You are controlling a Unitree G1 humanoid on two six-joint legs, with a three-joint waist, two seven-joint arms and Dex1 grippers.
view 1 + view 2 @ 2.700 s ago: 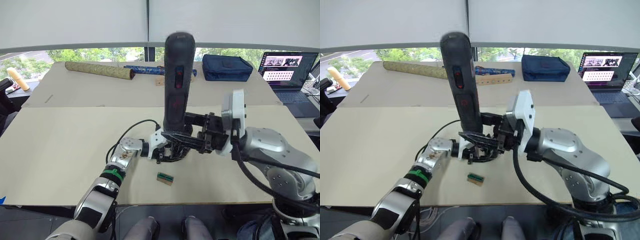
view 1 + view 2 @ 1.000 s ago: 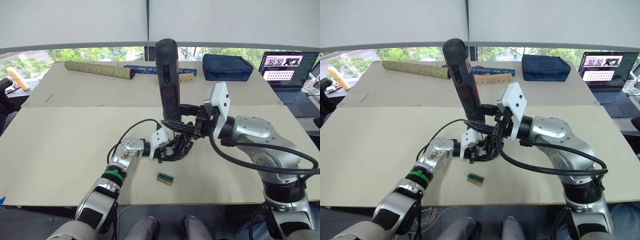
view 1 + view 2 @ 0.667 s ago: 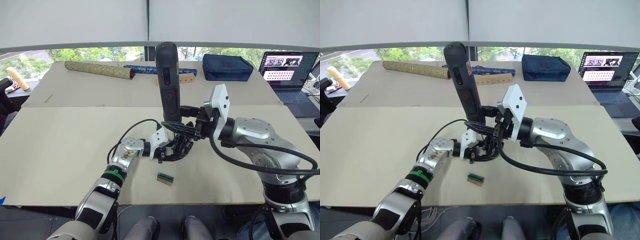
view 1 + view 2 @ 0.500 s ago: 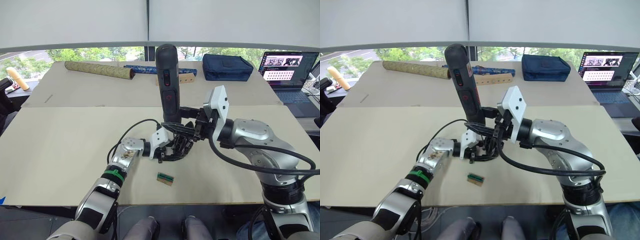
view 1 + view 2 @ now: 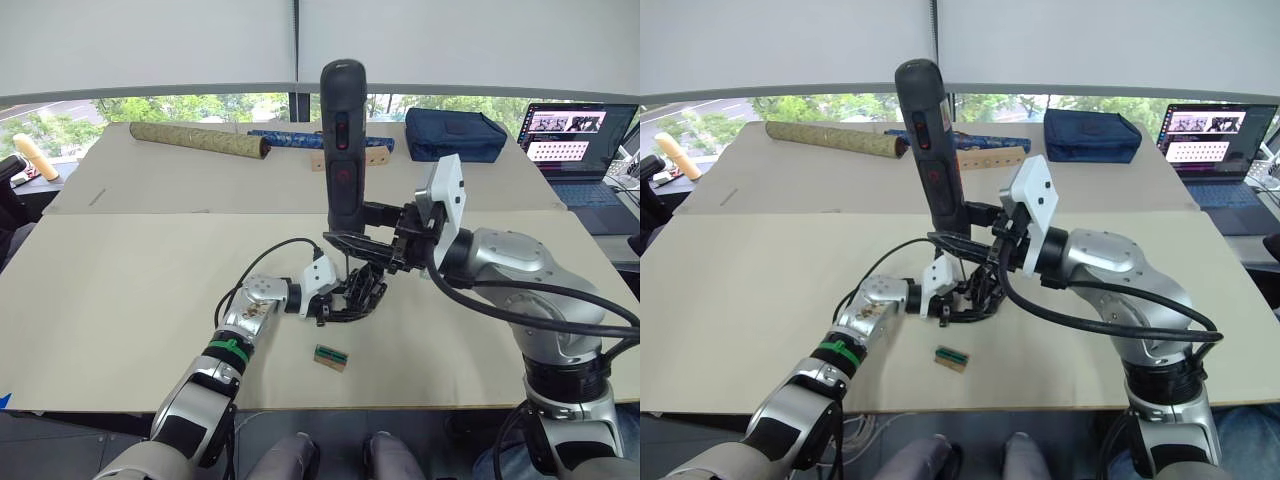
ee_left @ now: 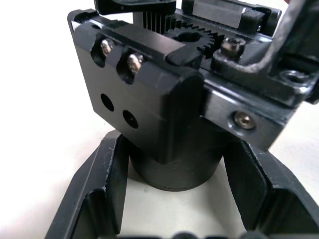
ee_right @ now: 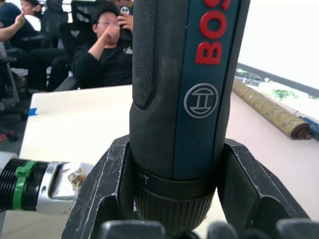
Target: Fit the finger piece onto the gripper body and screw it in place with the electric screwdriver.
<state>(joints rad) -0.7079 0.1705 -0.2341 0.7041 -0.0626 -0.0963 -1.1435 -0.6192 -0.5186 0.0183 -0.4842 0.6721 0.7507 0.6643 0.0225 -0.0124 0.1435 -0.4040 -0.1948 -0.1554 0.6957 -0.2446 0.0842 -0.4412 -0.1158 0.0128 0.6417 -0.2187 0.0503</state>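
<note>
Two grippers, both clamped: left gripper (image 6: 174, 199) around gripper body (image 6: 164, 94); right gripper (image 7: 174, 199) around electric screwdriver (image 5: 342, 150).

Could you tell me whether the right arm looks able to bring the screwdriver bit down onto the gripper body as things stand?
Probably yes. The right gripper holds the electric screwdriver upright just above the gripper body, which the left gripper steadies on the table, and nothing lies between them.

Head stereo looks down; wrist cameras sit close.
</note>
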